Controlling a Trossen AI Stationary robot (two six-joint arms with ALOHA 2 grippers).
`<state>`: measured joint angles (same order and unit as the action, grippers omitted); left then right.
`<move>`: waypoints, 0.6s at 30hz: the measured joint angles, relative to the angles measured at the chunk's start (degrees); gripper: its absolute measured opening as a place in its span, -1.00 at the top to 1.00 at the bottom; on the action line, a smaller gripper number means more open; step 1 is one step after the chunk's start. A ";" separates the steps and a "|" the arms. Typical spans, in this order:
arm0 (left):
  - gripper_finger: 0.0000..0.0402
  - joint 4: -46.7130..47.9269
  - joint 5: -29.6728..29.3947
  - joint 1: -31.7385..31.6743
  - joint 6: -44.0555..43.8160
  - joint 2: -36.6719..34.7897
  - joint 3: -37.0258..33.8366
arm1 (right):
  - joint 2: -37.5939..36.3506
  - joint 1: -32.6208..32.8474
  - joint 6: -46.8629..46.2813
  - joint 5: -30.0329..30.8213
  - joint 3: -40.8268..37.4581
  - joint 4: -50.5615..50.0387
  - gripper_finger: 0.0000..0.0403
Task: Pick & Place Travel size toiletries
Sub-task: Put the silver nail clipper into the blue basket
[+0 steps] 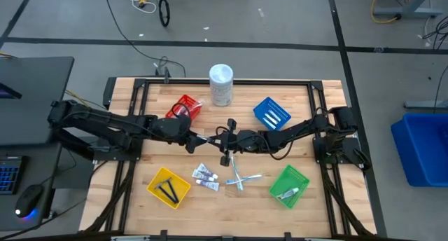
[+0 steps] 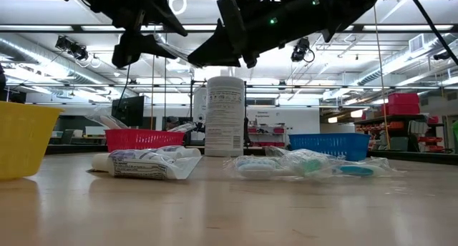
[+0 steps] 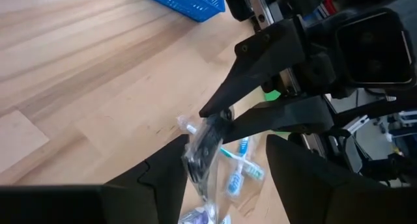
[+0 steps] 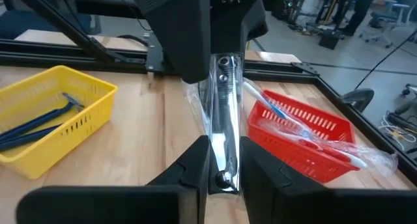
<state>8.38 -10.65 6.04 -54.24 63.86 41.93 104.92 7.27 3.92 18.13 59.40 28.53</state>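
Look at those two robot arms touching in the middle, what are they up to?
They're sorting little travel toiletries into coloured baskets. Above the middle of the table, the right tool is pinching a thin item in a clear wrapper. The left tool is open around the same wrapper, so it looks like a hand-over. A few small tubes and wrapped sticks lie loose on the table, while the yellow basket and green basket already hold things.
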 joint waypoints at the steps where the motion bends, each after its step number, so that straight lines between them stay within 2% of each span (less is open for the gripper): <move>1: -0.01 0.02 0.42 0.00 0.00 0.00 0.00 | 0.00 0.00 0.02 0.05 0.00 0.00 0.65; 18: 0.61 0.29 1.06 -0.02 0.98 0.00 0.00 | 0.00 0.04 0.02 0.07 0.00 0.04 0.65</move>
<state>8.67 -9.58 6.02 -53.26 63.86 41.93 104.92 7.31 3.95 18.20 59.40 28.58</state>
